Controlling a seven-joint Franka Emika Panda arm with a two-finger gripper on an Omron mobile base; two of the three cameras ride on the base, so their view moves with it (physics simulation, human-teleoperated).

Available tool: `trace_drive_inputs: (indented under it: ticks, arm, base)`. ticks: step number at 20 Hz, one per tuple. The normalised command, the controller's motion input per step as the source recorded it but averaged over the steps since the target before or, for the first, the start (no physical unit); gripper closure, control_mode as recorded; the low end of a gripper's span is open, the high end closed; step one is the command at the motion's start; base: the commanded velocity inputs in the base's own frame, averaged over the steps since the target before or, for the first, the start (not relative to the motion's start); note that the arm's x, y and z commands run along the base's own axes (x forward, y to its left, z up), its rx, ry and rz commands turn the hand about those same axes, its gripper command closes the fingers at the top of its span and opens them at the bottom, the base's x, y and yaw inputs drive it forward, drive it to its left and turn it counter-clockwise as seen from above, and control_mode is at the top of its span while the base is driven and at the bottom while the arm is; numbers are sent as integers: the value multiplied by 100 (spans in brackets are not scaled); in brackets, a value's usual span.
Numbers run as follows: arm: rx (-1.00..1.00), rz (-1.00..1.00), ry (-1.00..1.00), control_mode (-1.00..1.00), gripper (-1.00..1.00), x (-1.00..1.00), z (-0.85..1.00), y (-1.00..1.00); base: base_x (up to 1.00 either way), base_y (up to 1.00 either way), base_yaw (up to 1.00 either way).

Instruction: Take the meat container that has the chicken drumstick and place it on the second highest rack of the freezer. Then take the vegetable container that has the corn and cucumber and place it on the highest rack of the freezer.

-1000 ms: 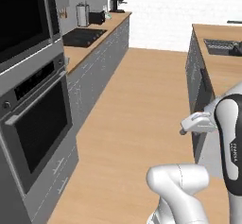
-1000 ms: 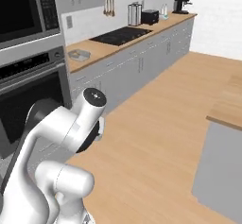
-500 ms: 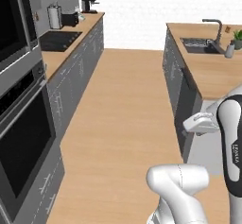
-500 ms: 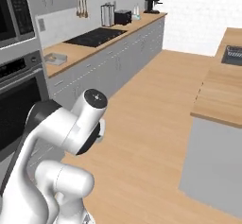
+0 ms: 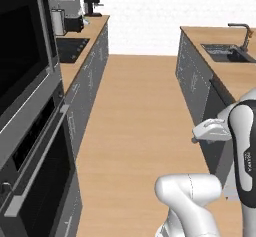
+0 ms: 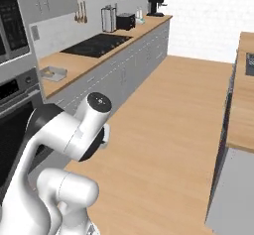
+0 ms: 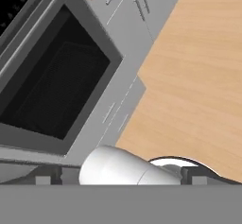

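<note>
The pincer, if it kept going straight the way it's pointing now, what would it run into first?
Probably the dark glass oven door set in the grey cabinet front, which sits ahead in the hand view; depth is unclear, so the wooden floor beside it is possible.

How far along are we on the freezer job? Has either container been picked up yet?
Nothing looks done. What looks like one container stands on the counter beside the oven, and the freezer is not in sight; the base faces the aisle between the oven and cooktop counter on one side and the sink counter on the other. The hand view looks at the oven, with nothing carried. Both placements remain.
</note>
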Motion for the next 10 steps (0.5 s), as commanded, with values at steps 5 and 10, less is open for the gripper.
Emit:
trace_drive_inputs:
  ticks: [5, 10]
  arm:
    - [0, 0, 0, 100, -100, 0, 0, 0]
    - [0, 0, 0, 100, -100, 0, 0, 0]
  base:
    - [100, 14, -14]
    - [100, 5, -12]
